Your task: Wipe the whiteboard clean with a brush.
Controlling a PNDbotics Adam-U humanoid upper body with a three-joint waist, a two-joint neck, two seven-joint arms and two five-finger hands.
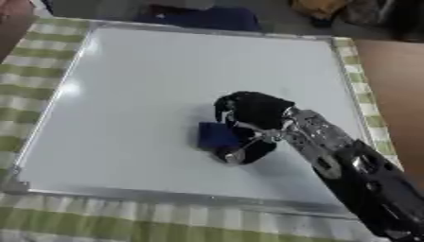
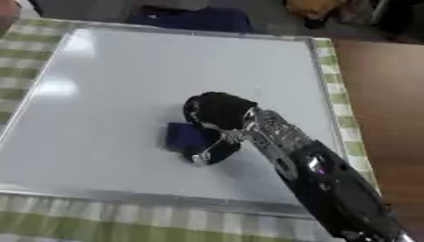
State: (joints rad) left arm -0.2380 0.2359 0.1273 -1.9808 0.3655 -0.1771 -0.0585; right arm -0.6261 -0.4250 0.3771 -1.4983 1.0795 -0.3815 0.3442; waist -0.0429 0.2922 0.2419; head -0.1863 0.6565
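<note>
One robot hand (image 1: 248,118) is at work, the right one, and its black and silver arm comes in from the near right corner. Closest to us is a strip of green and white checked cloth (image 1: 124,222) that covers the desk. On top of the cloth lies the whiteboard (image 1: 132,75), flat, with a thin silver frame (image 1: 165,194) all around it.

A bit past the near frame, and a little right of the middle of the board, the robot hand has its fingers curled round a small blue brush (image 1: 217,134). The brush sits on the white surface, sticking out on the left side of the hand. I think it is held low and flat like this so its soft side can rub the board (that is how the marks would come off).

No marks show on the board that I can make out, only shiny spots of light near the left side. So the wiping looks nearly done, or the leftover marks are too faint to see.

Lots of open white room lies to the left and farther away. On the right, the frame is much nearer to the hand, so a wide sweep that way could bump it.

Past the far edge sit something dark blue (image 1: 203,18) and more things I cannot make out. The left hand does not show.
</note>
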